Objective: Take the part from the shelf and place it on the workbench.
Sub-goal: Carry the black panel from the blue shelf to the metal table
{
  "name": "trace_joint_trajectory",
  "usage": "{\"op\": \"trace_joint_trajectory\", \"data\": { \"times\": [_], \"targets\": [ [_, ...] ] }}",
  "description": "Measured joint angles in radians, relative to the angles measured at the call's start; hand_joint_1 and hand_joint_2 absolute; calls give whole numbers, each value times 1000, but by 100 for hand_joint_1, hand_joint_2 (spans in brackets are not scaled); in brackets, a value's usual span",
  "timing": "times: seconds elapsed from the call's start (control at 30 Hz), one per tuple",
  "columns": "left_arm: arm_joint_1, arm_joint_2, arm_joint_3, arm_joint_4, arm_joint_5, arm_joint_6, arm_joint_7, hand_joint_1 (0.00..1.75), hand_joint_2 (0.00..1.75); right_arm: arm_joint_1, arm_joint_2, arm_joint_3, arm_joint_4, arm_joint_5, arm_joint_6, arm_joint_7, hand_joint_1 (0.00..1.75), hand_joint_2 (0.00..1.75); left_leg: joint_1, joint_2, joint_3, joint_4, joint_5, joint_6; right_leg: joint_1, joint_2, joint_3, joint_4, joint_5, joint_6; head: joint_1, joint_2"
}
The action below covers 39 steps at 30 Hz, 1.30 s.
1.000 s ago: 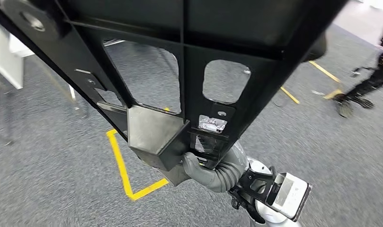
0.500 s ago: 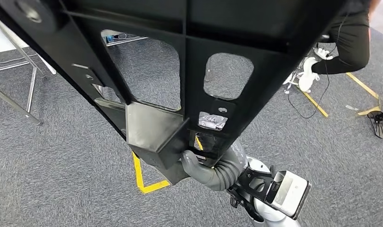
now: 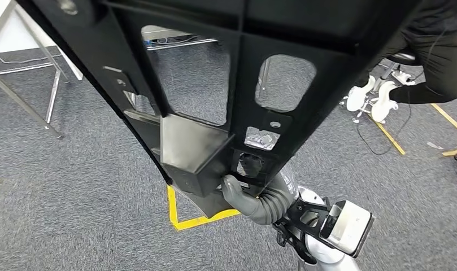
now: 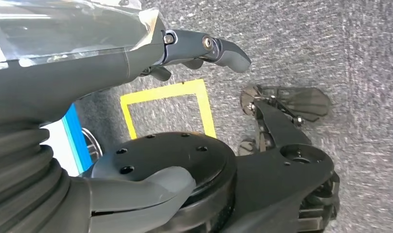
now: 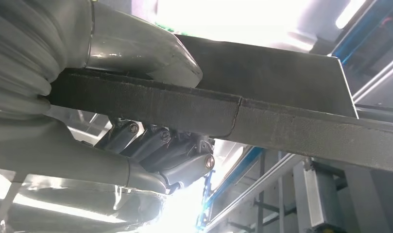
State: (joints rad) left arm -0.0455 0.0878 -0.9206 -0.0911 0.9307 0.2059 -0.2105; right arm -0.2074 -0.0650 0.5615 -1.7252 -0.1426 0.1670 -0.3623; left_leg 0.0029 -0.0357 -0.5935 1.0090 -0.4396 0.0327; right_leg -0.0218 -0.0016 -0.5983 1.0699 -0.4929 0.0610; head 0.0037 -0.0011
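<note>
Low at the right of the head view, the right hand grips the part by its lower edge, grey thumb hooked over the rim beside a boxy metal bracket. Seen from the right wrist, the thumb lies on top of a flat dark bar of the part and the darker fingers curl up beneath it, so the bar is clamped between them. The part is a large black frame with cut-out windows, held tilted and reaching up across most of the head view, well clear of the floor.

From the left wrist, the left hand hangs over the carpet with its fingers loosely extended and nothing in them.

Beyond the frame lies grey carpet with a yellow tape corner just past the hand. Farther off stand metal table legs on the left, and a person in dark clothing at the far right, with cables near their feet.

The part rests on neither shelf nor workbench, so this looks like the carry. To do it well, the one-handed clamp should stay firm, since so long a frame will lever hard against the thumb. Keeping it tilted close to the body and turning slowly would likely spare the table legs and the person nearby.
</note>
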Motion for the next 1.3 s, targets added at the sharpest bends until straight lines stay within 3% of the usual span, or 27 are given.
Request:
{"op": "trace_joint_trajectory", "data": {
  "times": [0.07,0.13,0.2,0.3,0.33,0.37,0.4,0.47,0.5,0.57,0.67,0.73,0.83,0.87,0.9,0.93,1.0,1.03,1.07,1.1,1.13,1.17,1.23,1.27,1.3],
  "targets": [
    [1,1,0,0,0,-1,-1,0,175,0,0,-2,0,-2,-1,-1,175,175,-3,-4,-2,4,-6,-11,2,2,20,-41,14,-15,0,0],
    [2,3,-1,0,0,-1,-2,0,175,0,0,-4,0,-3,-2,-1,175,175,-1,-2,-2,5,-9,-20,1,3,23,-43,16,-34,0,0],
    [2,5,-1,0,0,0,-4,0,175,0,1,-5,0,-3,-2,-2,175,175,2,9,-17,44,-35,-30,-5,2,29,-45,15,-50,-1,0],
    [0,7,-1,0,1,0,-6,0,175,1,1,-5,0,-4,-3,-4,175,175,4,25,-113,225,-117,-42,-5,-2,34,-46,9,-64,-2,0],
    [0,8,-1,0,1,0,-6,0,175,2,1,-5,0,-4,-4,-4,175,175,5,27,-144,274,-128,-43,-3,-3,36,-46,6,-66,-2,0],
    [0,10,-1,0,1,0,-7,0,175,3,1,-5,0,-4,-4,-4,175,175,5,27,-158,290,-120,-42,-2,-3,39,-46,1,-67,-2,0],
    [0,10,-1,0,2,0,-8,0,175,4,1,-5,0,-4,-5,-4,175,175,5,28,-151,266,-93,-39,-1,-3,44,-46,-4,-67,-2,0],
    [1,12,-1,0,2,0,-8,0,175,3,1,-5,0,-4,-7,-6,175,175,2,35,-88,137,-21,-27,-1,-4,58,-47,-18,-64,-2,0],
    [1,12,-1,0,3,0,-9,0,175,3,1,-5,0,-3,-8,-6,175,175,-2,42,-55,75,-3,-20,2,-4,65,-47,-26,-60,-2,0],
    [-1,13,-2,0,4,0,-10,0,175,1,2,-5,0,-2,-9,-7,175,175,-10,51,-20,12,-9,-8,6,-6,77,-50,-33,-47,-2,0],
    [2,12,-3,-1,6,0,-12,0,175,-1,2,-4,0,0,-13,-7,175,175,-10,40,14,-14,-25,10,5,-8,92,-28,-27,-23,-1,0],
    [4,12,-4,-2,7,0,-13,0,175,-5,1,-3,-1,0,-16,-7,175,175,-4,33,51,-22,-35,21,5,-5,50,50,-33,-21,2,0],
    [6,9,-4,-2,7,-1,-14,0,175,-5,0,-2,0,1,-17,-5,175,175,-2,24,86,-23,-68,24,5,-1,-91,216,-83,-25,4,0],
    [8,7,-4,-2,7,-2,-14,0,175,-4,-1,-2,1,2,-18,-3,175,175,-2,20,102,-23,-82,22,5,-1,-128,235,-101,-24,4,0],
    [10,6,-5,-2,7,-3,-15,0,175,-4,-2,-2,1,3,-19,-2,175,175,0,16,120,-23,-98,20,5,-1,-144,214,-107,-21,4,0],
    [11,5,-6,-2,7,-3,-16,0,175,-4,-2,-1,1,5,-20,0,175,175,1,13,141,-23,-115,17,5,-2,-147,165,-91,-14,4,0],
    [13,5,-9,-2,8,-5,-17,0,175,-1,-5,-1,3,7,-21,2,175,175,2,9,179,-23,-153,8,5,-5,-137,43,19,10,5,0],
    [13,5,-11,-2,8,-6,-18,0,175,1,-6,0,4,9,-21,2,175,175,1,9,193,-27,-172,2,8,-6,-127,5,70,8,5,0],
    [13,5,-11,-2,9,-6,-18,0,175,2,-7,0,4,10,-22,3,175,175,-1,9,209,-35,-186,-4,9,-6,-119,-14,105,-1,4,0],
    [11,6,-12,-2,9,-6,-18,0,175,1,-6,1,4,10,-22,3,175,175,-2,11,226,-38,-191,-8,11,-4,-108,-18,110,-19,3,0],
    [8,6,-12,-2,9,-6,-19,0,175,-2,-4,1,2,11,-23,3,175,175,-2,12,229,-32,-186,-13,10,-1,-93,-17,96,-40,3,0],
    [5,7,-13,-2,9,-7,-19,0,175,-4,-2,1,0,11,-23,3,175,175,-2,15,220,3,-166,-16,7,2,-77,-21,84,-51,3,0],
    [-1,8,-13,-3,9,-8,-19,0,175,-6,2,1,-1,11,-23,3,175,175,-1,21,142,133,-124,-25,1,3,-36,-30,56,-67,1,0],
    [-2,7,-13,-3,9,-8,-19,0,175,-5,3,1,-2,11,-23,3,175,175,0,25,88,202,-124,-30,1,3,-13,-37,39,-71,1,0],
    [-2,7,-13,-3,10,-9,-19,0,175,-5,3,1,-1,11,-24,4,175,175,1,28,36,248,-150,-34,0,3,10,-43,23,-73,0,0]
  ]
}}
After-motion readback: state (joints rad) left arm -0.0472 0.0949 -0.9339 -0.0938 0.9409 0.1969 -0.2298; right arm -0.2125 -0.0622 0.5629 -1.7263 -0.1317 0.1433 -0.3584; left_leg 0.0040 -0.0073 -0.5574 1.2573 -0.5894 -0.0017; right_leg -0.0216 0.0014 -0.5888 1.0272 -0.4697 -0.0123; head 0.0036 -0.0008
